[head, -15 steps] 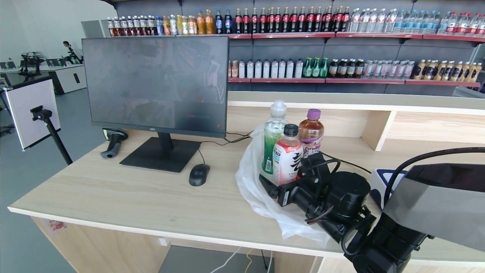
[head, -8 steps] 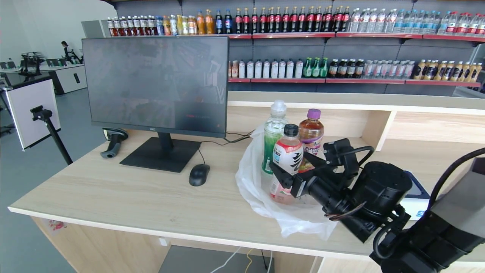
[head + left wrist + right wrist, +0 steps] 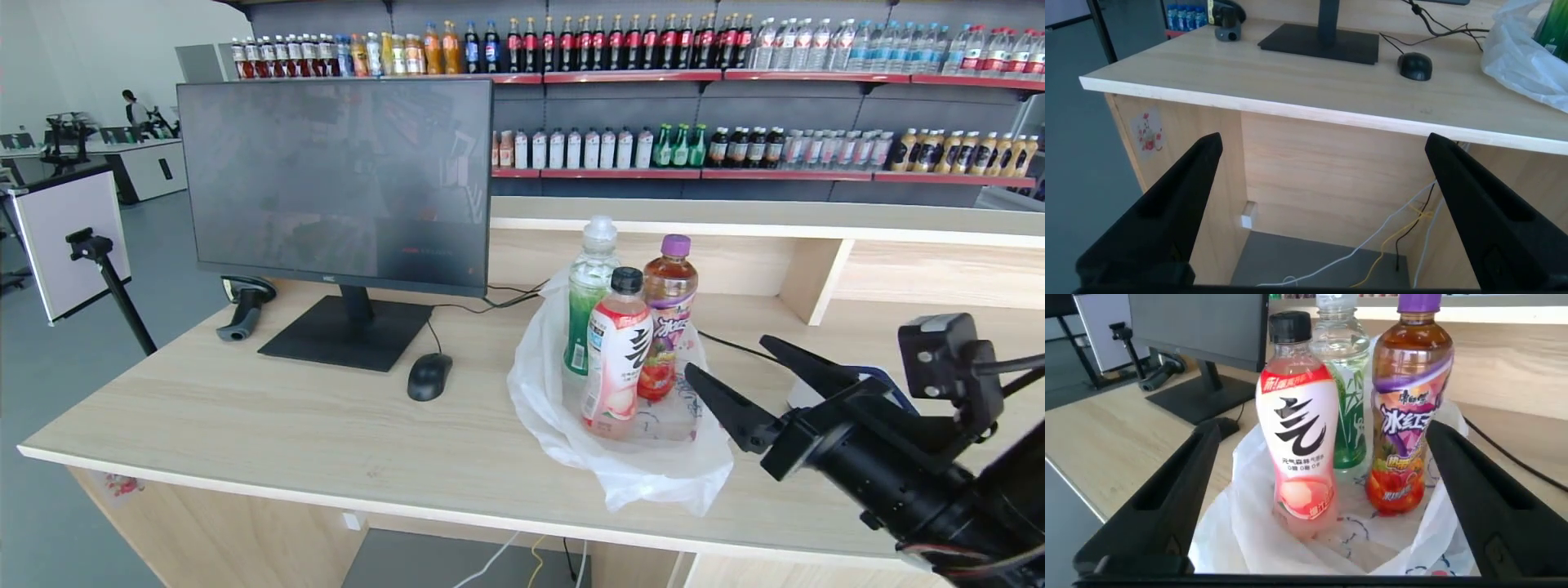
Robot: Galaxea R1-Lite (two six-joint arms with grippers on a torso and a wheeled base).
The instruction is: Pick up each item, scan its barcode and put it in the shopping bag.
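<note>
1. The right hand [image 3: 728,357] is hovering at the lower right of the head view, its fingers spread wide and gripping nothing, just beside the crumpled white translucent plastic shopping bag [image 3: 645,474].
2. Three items are standing upright inside that bag, near the middle of the frame:
   - a pink-and-white plastic bottle with a black cap [image 3: 618,351] in front;
   - a clear bottle with a green label and a white cap [image 3: 589,302] behind it;
   - an amber tea bottle with a purple cap [image 3: 669,318] to its right.
3. The bottles are crowding close together on the light wooden desk [image 3: 245,425]. I cannot tell whether they are touching.
4. To my eye the bagging step is finishing, and what matters now is getting the hand clear cleanly.
5. The nearer fingertip is pointing at the bag's loose rim, so I would be keeping the fingers spread and drawing straight back, away from the film.
6. Tall bottles on soft plastic are likely tippy, and a snagged fold could be pulling the front one over.
7. The left hand [image 3: 1323,140] is hanging low in front of the desk's edge, spread and gripping nothing.
</note>
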